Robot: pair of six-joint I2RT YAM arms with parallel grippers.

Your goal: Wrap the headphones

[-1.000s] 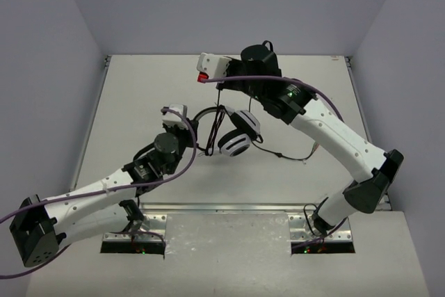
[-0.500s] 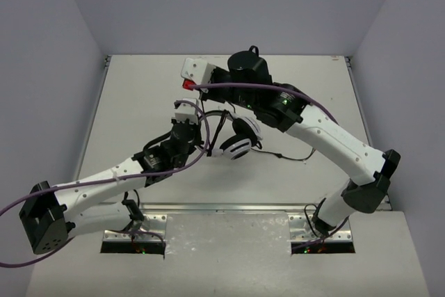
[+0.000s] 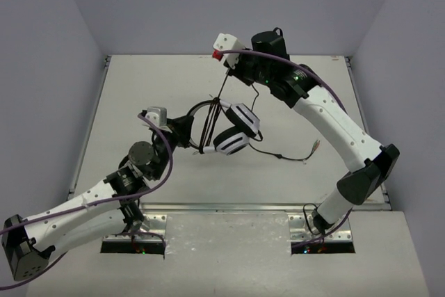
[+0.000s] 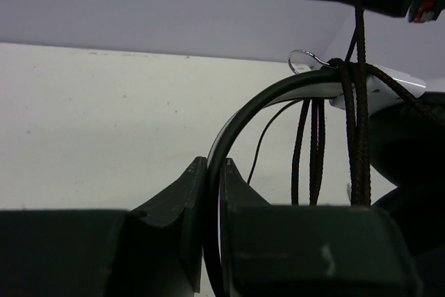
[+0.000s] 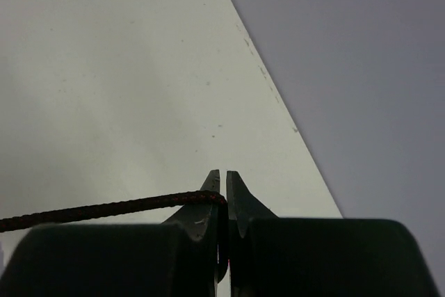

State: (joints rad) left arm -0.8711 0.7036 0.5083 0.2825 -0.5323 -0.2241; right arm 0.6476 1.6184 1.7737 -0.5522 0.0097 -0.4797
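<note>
Two grips hold the headphones (image 3: pixel 235 131) at this moment. My left gripper (image 4: pixel 215 172) is pressed together on the thin black headband (image 4: pixel 257 100), steadying the set over the middle of the table (image 3: pixel 132 88). My right gripper (image 5: pixel 222 180) pinches the black cable (image 5: pixel 104 208) at its fingertips, up toward the far edge. In the overhead view the cable runs taut from that pinch down to the headband. My left wrist camera shows several strands hanging across the band beside the white earcup (image 3: pixel 233 142), so I judge the winding to be partway done. The loose tail (image 3: pixel 281 156) lies on the table to the right, ending in the plug (image 3: pixel 316 147), so a fair length is left to wind. Next I should carry the pinched strand around the band for another turn, keeping it tight while my left jaws hold firm, then regrip farther along. The far wall (image 3: pixel 208 5) is near behind my right gripper, so room there is short, while bare table opens to the left and right. My left arm's purple robot cable (image 3: pixel 167 165) loops close to the headband and could snag.
</note>
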